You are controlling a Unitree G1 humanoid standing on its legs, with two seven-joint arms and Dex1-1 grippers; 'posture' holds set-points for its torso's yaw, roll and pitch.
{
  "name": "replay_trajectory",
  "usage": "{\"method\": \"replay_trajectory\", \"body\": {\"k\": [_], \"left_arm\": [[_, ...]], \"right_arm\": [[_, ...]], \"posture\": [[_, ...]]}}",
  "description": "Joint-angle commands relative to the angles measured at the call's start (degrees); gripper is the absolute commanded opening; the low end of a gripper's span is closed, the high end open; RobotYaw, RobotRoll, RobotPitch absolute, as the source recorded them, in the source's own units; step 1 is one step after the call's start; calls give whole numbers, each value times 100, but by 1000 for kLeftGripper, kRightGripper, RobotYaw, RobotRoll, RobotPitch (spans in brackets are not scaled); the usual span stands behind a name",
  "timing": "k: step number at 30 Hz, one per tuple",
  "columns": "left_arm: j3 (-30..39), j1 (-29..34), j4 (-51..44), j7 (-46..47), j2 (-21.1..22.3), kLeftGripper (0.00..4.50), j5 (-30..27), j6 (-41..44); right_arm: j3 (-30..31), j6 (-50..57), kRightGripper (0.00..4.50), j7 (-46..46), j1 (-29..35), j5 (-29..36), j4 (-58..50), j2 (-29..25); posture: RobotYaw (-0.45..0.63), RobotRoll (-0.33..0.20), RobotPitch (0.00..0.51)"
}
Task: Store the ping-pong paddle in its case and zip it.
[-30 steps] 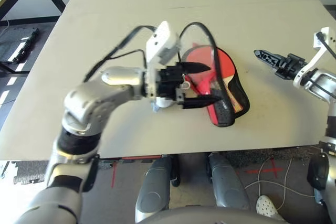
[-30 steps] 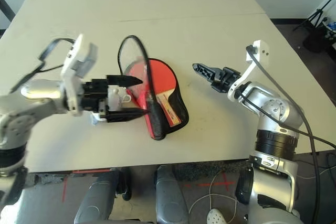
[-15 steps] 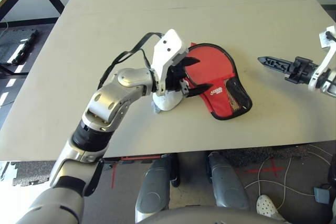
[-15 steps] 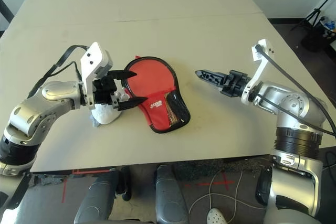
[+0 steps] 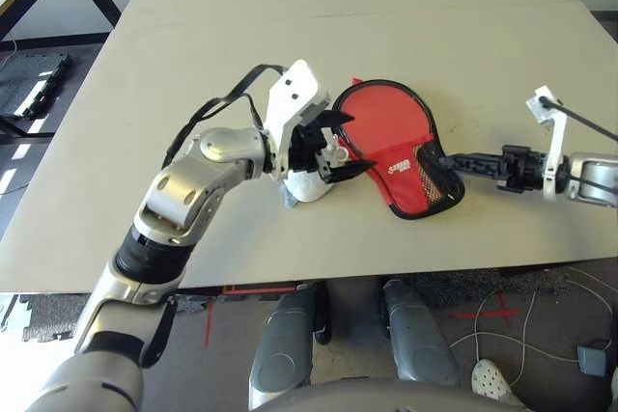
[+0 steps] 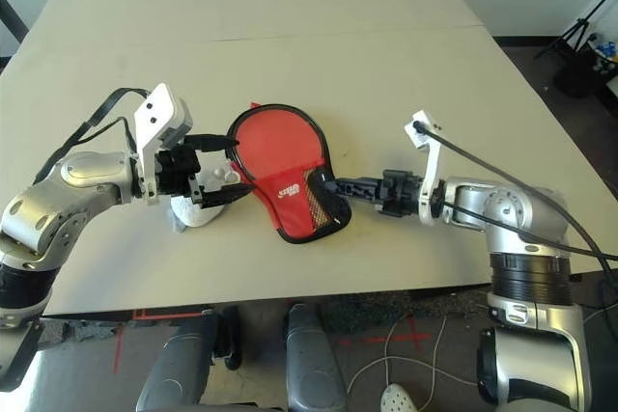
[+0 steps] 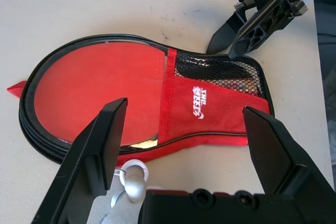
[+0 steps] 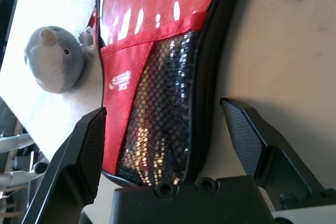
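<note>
Case (image 5: 401, 156) lies flat on the tabletop (image 5: 386, 36), and I take it as my landmark; its flap is folded down over the paddle, but the paddle's red face shows through the flap's clear window, along with a sliver of pale wood that I think I catch at the case's unzipped edge in the left wrist view. The case's long axis runs slantwise, round end away from me and toward my left, narrow mesh-pocket end toward my right and nearer the tabletop's front edge; I judge the paddle inside lies the same way, handle under the mesh.

My left pincer (image 5: 333, 147) hovers at the round end, spread wide and holding nothing, with a small grey-white plush toy (image 8: 55, 60) just beside the case under it; I judge it is placed to pin that end. My right pincer (image 6: 338, 183) sits at the mesh end, also wide open and empty, one finger over the black zip edging and the other out over bare tabletop; I read this as lining up to find the zip pull, which I cannot make out. The zip looks undone.
</note>
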Motion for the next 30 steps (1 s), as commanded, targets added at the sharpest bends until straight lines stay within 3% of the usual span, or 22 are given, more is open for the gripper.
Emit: {"method": "replay_trajectory", "body": {"k": [1,13,26,27,30], "left_arm": [[-1,98,-86,-54,52,4500,42,31],[-7,86,-38,-71,51,4500,82,5],[1,49,-9,-173,72,4500,169,-18],[3,49,-6,-181,76,4500,174,-19],[7,45,2,-205,88,4500,193,-24]], "right_arm": [[91,204,4463,-112,117,112,-188,154],[-56,497,4463,-810,21,-92,152,570],[-311,709,347,-1270,-23,-117,613,593],[-318,726,102,-1278,-9,-103,596,591],[-354,801,31,-1285,24,-69,553,581]], "posture": [[-37,0,229],[-36,0,230],[-41,0,229],[-42,0,229],[-43,0,231]]}}
